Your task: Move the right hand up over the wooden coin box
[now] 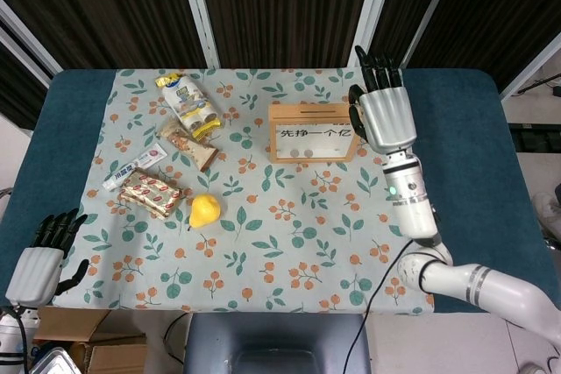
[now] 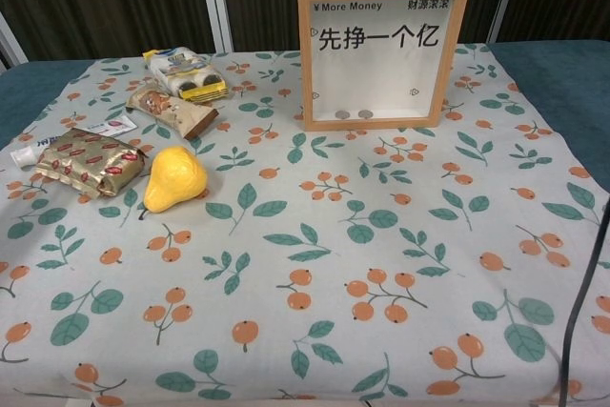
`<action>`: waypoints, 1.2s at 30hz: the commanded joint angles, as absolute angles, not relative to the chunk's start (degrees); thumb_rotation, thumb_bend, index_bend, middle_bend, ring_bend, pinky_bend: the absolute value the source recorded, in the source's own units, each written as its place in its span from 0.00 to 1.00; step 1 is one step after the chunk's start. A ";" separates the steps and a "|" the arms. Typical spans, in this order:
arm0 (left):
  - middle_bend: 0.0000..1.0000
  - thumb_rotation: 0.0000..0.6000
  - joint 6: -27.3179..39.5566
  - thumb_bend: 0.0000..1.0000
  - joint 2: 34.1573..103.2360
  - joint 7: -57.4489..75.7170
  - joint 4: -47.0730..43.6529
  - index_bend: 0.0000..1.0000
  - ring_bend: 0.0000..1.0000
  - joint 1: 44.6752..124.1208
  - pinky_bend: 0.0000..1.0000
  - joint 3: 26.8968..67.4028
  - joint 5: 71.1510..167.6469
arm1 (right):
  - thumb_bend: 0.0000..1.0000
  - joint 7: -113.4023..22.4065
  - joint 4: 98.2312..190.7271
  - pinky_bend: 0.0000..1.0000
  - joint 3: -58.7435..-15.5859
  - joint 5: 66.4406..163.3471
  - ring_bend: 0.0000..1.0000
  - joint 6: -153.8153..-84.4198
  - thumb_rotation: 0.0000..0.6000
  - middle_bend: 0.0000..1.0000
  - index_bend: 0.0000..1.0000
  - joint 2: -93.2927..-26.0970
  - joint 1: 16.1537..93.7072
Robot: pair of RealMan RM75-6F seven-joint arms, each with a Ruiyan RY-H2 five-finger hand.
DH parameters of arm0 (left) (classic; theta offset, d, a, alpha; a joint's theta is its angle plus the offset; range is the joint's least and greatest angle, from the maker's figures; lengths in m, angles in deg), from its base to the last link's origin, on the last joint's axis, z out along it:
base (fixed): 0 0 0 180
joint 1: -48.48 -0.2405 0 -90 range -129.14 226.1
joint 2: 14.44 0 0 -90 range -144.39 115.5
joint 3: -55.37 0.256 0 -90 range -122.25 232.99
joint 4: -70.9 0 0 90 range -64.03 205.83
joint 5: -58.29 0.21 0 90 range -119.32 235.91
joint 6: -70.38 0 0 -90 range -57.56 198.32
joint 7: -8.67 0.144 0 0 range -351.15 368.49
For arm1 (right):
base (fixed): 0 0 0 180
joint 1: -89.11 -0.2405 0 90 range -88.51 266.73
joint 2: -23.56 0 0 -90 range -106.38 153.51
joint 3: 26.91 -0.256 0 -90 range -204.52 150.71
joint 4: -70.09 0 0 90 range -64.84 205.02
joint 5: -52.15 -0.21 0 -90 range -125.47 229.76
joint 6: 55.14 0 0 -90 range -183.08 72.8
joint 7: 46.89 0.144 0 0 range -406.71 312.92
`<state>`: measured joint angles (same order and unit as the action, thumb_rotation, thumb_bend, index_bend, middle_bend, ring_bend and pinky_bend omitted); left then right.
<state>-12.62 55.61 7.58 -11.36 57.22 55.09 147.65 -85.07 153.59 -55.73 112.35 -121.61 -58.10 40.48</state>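
Note:
The wooden coin box (image 1: 316, 131) (image 2: 383, 50) stands upright near the table's back right, its clear front printed with Chinese characters and coins lying at its bottom. My right hand (image 1: 382, 109) is raised at the box's right end, palm down, index finger and thumb pinched together, the other fingers stretched out; it overlaps the box's right edge in the head view. The chest view does not show it. My left hand (image 1: 42, 260) hangs low at the near left corner, off the cloth, fingers apart and empty.
On the floral cloth (image 1: 263, 243) to the left lie a yellow pear (image 1: 204, 210) (image 2: 174, 178), a brown snack pack (image 1: 149, 192), a white tube (image 1: 134, 167), a bar (image 1: 189, 148) and a biscuit bag (image 1: 187, 104). A black cable (image 2: 577, 312) crosses the chest view's right edge.

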 commanded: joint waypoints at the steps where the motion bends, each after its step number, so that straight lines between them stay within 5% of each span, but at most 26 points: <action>1: 0.00 1.00 -12.32 0.40 55.54 7.76 -11.50 0.00 0.00 57.28 0.00 55.13 147.45 | 0.61 -88.69 149.86 0.00 -56.43 108.01 0.00 -119.67 1.00 0.11 0.76 -61.06 36.87; 15: 0.00 1.00 -12.67 0.40 55.21 7.26 -11.39 0.00 0.00 57.04 0.00 55.07 147.33 | 0.61 -94.20 141.16 0.00 -56.10 97.48 0.00 -120.17 1.00 0.12 0.76 -68.22 30.75; 36: 0.00 1.00 -12.54 0.40 55.36 5.07 -9.29 0.00 0.00 56.67 0.00 55.12 146.86 | 0.61 -93.55 135.03 0.00 -54.83 94.02 0.00 -119.49 1.00 0.12 0.77 -72.91 26.69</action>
<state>-12.57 55.35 5.12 -9.34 56.70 55.10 146.88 -93.60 135.09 -54.87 94.05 -119.49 -72.84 26.76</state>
